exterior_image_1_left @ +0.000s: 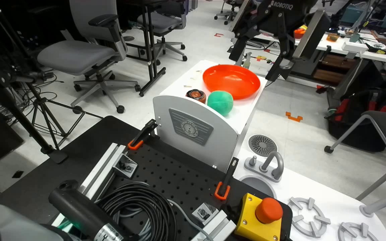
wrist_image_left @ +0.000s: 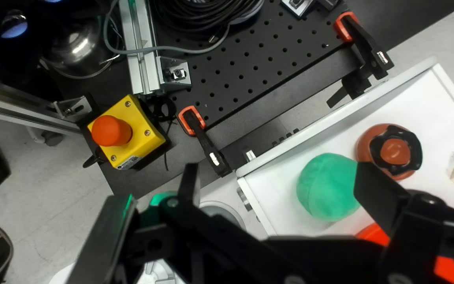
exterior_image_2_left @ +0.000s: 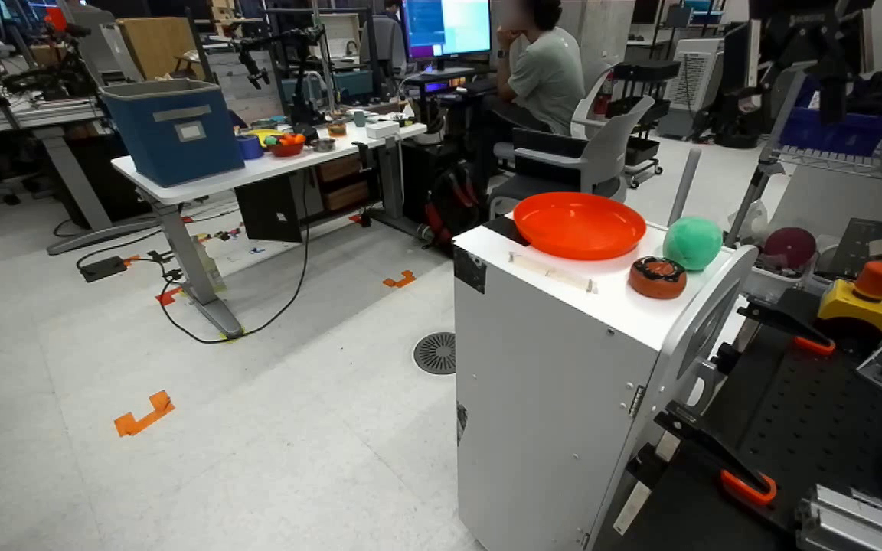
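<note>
Wrist view shows me the empty pincer (wrist_image_left: pixel 277 177) spread apart, the green ball (wrist_image_left: pixel 325 187) clear of it on the white tabletop (wrist_image_left: pixel 436 106), right of frame centre, seen in the gap but nearer the rightmost fingertip (wrist_image_left: pixel 378 195).

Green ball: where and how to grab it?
I'd grip the green ball across its widest part, from straight above: it's round, no handle, top uncovered, while the red dish, brown object and grey panel crowd three sides.
</note>
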`<control>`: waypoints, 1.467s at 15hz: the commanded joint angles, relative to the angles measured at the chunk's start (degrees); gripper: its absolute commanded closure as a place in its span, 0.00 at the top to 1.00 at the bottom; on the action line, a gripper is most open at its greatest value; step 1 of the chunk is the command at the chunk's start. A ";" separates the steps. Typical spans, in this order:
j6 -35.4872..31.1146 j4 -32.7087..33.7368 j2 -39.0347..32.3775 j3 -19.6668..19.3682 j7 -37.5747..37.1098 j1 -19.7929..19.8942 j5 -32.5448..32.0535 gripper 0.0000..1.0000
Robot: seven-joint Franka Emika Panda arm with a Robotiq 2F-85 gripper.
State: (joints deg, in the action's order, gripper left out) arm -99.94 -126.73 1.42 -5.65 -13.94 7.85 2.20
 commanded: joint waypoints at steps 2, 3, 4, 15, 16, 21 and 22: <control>0.09 0.09 -0.59 -0.40 0.23 -0.38 -0.01 1.00; 0.09 0.10 -0.59 -0.40 0.26 -0.38 -0.01 1.00; 0.09 0.13 -0.59 -0.40 0.28 -0.38 -0.01 1.00; -0.15 0.39 -1.06 -0.38 0.74 -0.41 0.18 1.00; -0.37 0.36 -1.12 -0.38 0.91 -0.41 0.30 1.00; -0.49 0.38 -1.46 -0.40 0.98 -0.41 0.54 1.00; -0.47 0.40 -1.61 -0.40 0.98 -0.41 0.62 1.00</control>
State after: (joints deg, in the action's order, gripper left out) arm -100.06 -126.66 0.45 -5.66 -13.66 7.84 2.24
